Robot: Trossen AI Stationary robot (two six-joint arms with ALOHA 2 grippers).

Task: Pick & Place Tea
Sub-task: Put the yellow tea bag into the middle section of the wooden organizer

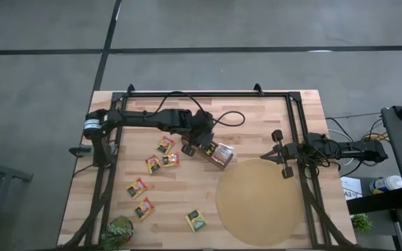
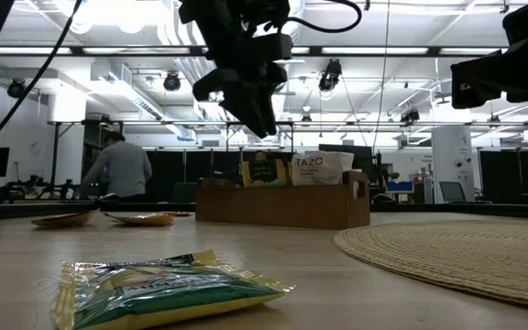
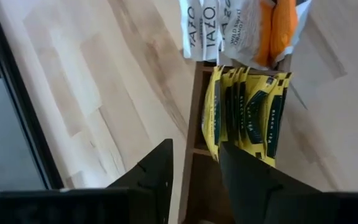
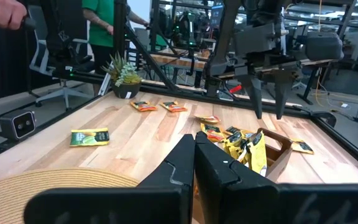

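Left gripper (image 1: 202, 143) above the wooden box (image 1: 218, 153) near the middle of the table (image 1: 257, 111), fingers (image 3: 151, 177) parted with nothing between them, hanging over the box's rim. Inside the box, a row of yellow-green tea sachets (image 3: 244, 112) standing on edge, and next to them white-and-orange sachets (image 3: 241, 28) in the adjoining part. In the low view, sachet tops sticking up above the box wall.

Right gripper (image 1: 285, 155) at the right edge of the table, just beside the round woven mat (image 1: 260, 202), fingers pressed together, gripping nothing.

Loose sachets scattered on the table left of the box: two close together (image 1: 160, 162), one just above them (image 1: 165, 144), two more lower down (image 1: 137, 187) (image 1: 144, 208), and a green one (image 1: 196, 221) near the front edge, beside the mat. Small potted plant (image 1: 119, 230) at the front left corner. In the room behind, a person in a grey top (image 2: 117, 170), back turned.
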